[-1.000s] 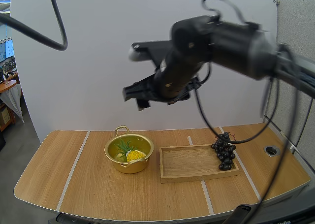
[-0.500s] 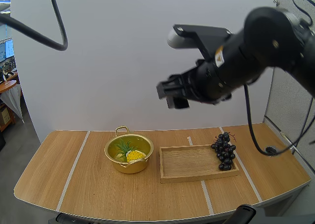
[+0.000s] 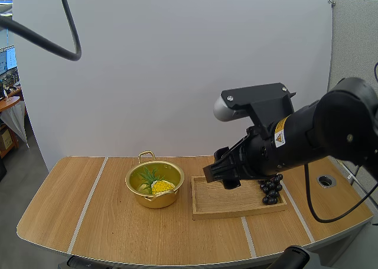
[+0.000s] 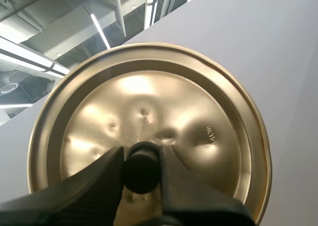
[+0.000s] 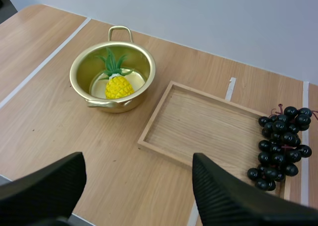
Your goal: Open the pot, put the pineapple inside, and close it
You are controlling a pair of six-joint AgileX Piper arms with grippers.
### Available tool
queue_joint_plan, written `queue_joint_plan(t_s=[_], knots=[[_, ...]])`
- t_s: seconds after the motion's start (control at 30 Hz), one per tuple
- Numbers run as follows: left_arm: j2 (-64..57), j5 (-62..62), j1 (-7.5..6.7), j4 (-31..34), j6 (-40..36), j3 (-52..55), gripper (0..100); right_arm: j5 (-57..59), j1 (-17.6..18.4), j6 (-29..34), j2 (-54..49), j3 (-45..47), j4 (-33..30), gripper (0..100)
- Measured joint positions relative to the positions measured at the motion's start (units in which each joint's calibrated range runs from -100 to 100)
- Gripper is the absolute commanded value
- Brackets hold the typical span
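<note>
One tray (image 5: 198, 126), grapes (image 5: 280, 139) overlapping it, flanks the pot (image 5: 124, 105).

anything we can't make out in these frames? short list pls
- High view: the right arm covers the far side of the tray and part of the grapes.
- Left wrist view: the lid, held by its knob in the left gripper, is seen without the table, so its place relative to the pot cannot be told.
- Right wrist view: a finger of the open right gripper hides the tray's near corner.
</note>
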Motion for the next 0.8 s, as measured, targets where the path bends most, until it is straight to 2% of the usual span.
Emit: queue_joint_plan(t_s=[0.03, 0.13, 0.8], knots=[[0.0, 0.0, 0.00, 0.0, 0.0, 0.0, 0, -0.6, 0.0, 0.0, 0.0, 0.1, -0.4, 67], [0.0, 0.0, 0.00, 0.0, 0.0, 0.0, 0, -3.2, 0.0, 0.0, 0.0, 0.2, -0.9, 0], [0.0, 0.0, 0.00, 0.0, 0.0, 0.0, 0, -6.0, 0.0, 0.0, 0.0, 0.2, -1.4, 0]])
